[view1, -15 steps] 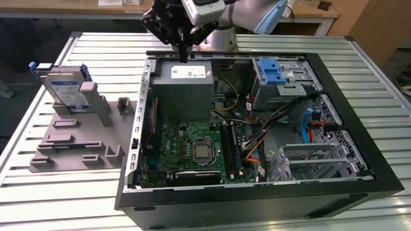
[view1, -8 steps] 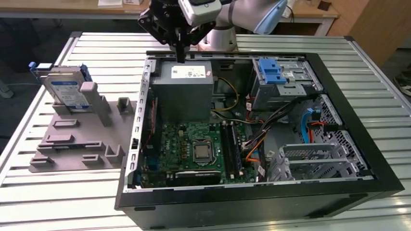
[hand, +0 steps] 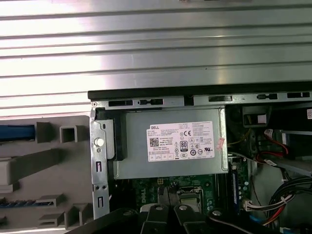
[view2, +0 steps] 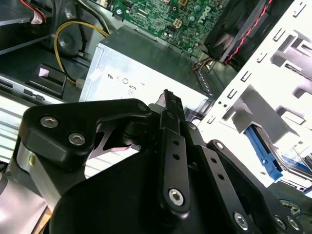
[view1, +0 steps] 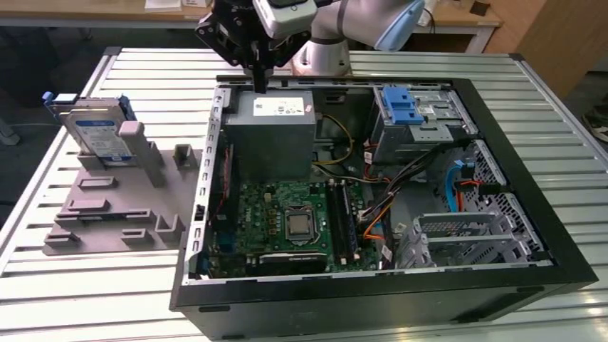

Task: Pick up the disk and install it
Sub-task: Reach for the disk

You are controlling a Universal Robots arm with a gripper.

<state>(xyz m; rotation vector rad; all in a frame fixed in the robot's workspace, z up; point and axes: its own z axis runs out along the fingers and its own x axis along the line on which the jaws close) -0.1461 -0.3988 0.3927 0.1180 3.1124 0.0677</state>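
Note:
The disk [view1: 100, 135], silver with a white-and-blue label and a blue frame, stands upright in a grey fixture [view1: 114, 206] at the exterior view's left, outside the computer case. In the first wrist view its blue edge [hand: 17, 131] shows in the fixture. My gripper [view1: 258, 87] hangs over the back wall of the open case [view1: 532, 214], just above the grey power-supply box [view1: 270, 132], well to the right of the disk. Its black fingers are pressed together with nothing between them, as both wrist views show [view2: 168, 100] [hand: 168, 192].
Inside the case lie a green motherboard [view1: 285, 221], loose cables [view1: 418, 171] and a drive cage with a blue latch [view1: 411, 110]. The case and fixture rest on a slatted metal table [view1: 142, 71]. The fixture has several empty slots [view1: 100, 214].

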